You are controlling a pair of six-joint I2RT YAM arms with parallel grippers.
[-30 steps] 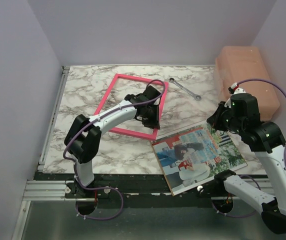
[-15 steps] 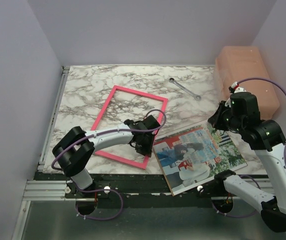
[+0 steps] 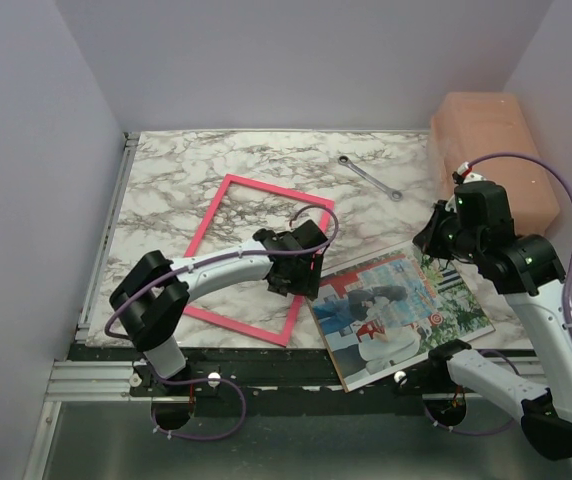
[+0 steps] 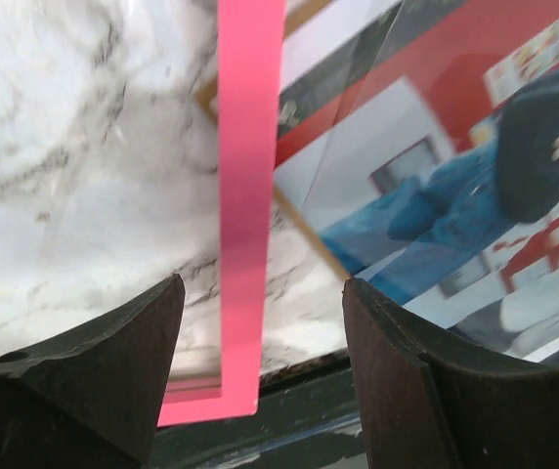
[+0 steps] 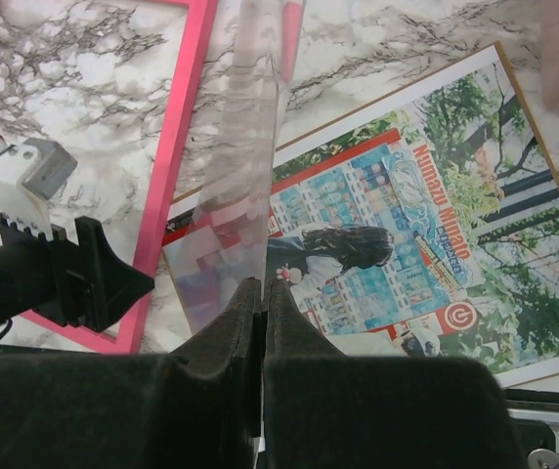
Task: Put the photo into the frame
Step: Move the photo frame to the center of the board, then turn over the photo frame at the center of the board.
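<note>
Thin bright pink rectangular picture frame lies flat on the grey-veined marble table, left of centre. Left gripper is low over the frame's right-hand bar, near its front corner. In the left wrist view that pink bar runs up between the two dark fingers, which are spread wide, and neither one touches it.

Large glossy print of people at red-and-white vending machines lies face up at the front right of the table on a brown fibreboard panel. It sits just beside the frame's corner, outside the frame. From the left wrist the print is right of the bar, past the right-hand finger.

Right gripper is above the print's far edge, fingers pressed together on the edge of a clear thin sheet that stands edge-on over the print.

Silver wrench lies at the back and a peach box at the far right.
</note>
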